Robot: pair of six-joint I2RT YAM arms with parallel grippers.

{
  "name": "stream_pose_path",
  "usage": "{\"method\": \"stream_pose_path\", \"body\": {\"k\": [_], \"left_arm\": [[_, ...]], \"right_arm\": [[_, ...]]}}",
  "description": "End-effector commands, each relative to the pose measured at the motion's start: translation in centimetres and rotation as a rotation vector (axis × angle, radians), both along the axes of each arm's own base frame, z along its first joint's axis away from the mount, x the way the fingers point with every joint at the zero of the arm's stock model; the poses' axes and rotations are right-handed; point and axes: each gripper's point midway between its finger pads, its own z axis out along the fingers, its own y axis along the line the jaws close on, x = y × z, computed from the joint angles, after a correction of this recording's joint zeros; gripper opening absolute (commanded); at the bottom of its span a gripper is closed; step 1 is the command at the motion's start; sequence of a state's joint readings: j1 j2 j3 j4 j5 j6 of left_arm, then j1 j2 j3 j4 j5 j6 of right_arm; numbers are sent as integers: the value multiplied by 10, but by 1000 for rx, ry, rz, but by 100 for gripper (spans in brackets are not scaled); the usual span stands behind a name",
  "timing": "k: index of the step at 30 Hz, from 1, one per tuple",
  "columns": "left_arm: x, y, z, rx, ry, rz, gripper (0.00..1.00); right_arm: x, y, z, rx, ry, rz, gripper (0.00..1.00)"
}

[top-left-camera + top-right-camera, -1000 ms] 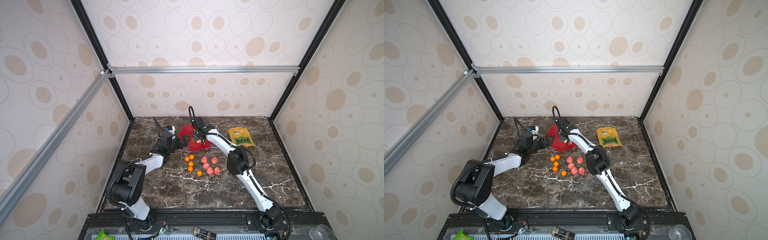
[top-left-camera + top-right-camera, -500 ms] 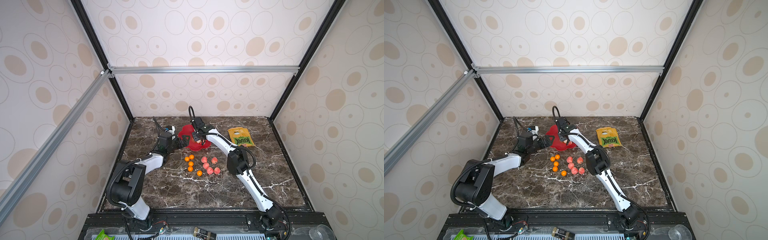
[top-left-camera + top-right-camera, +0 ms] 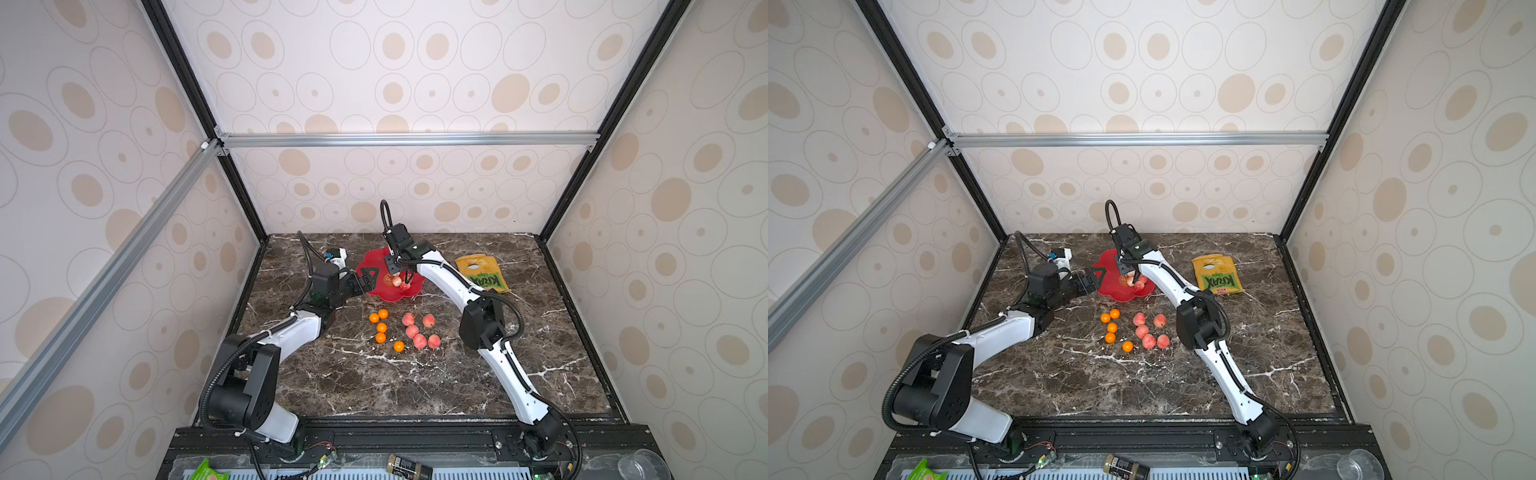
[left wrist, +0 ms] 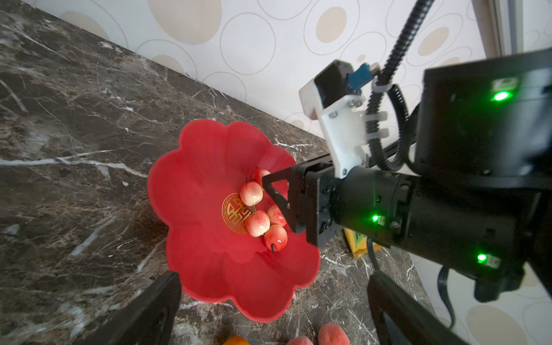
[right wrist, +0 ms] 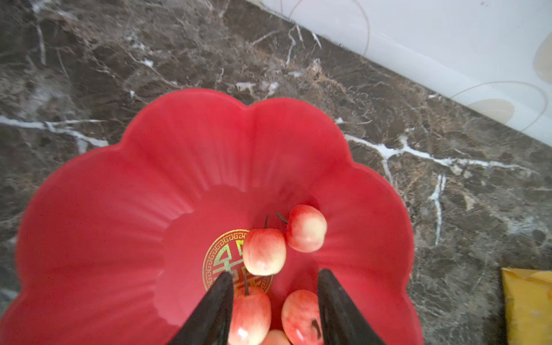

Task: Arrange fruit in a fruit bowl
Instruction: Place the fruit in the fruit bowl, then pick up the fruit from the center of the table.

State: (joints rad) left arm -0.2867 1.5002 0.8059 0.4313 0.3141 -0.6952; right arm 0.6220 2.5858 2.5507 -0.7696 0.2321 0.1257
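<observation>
Five apples (image 4: 257,222) lay in the bowl (image 4: 191,167); at its 6 o'clock the desk (image 3: 374,386) bore five peaches (image 3: 412,331) and five oranges (image 3: 381,327). The left end effector (image 4: 273,276) and right end effector (image 5: 275,271) gaped wide, empty.

A yellow-green snack bag (image 3: 480,273) lies flat near the back right corner of the marble table (image 3: 353,382); beyond its front edge, a toppled dark jar (image 3: 409,466) and clear cup (image 3: 642,465)

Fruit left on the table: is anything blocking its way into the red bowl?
Nothing lies between the loose fruit and the bowl, just bare table. But the right tool hangs open over the bowl's middle, and the left tool sits at its rim.
</observation>
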Motion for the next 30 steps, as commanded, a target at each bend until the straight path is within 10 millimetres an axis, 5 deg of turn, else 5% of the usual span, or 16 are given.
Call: {"method": "stream_pose_path", "body": {"k": [1,12,30], "left_arm": [[-9,3,11,-6,-8,-3,98],[-47,7,11,32,28,-11,98],[-123,-45,-26,95,78,-183,98]], "right_arm": [[-7,-6,34,32,-24,-1,49],[-61,-28,52,85,20,11,49],[-195,-103,5,35,234,-67,47]]}}
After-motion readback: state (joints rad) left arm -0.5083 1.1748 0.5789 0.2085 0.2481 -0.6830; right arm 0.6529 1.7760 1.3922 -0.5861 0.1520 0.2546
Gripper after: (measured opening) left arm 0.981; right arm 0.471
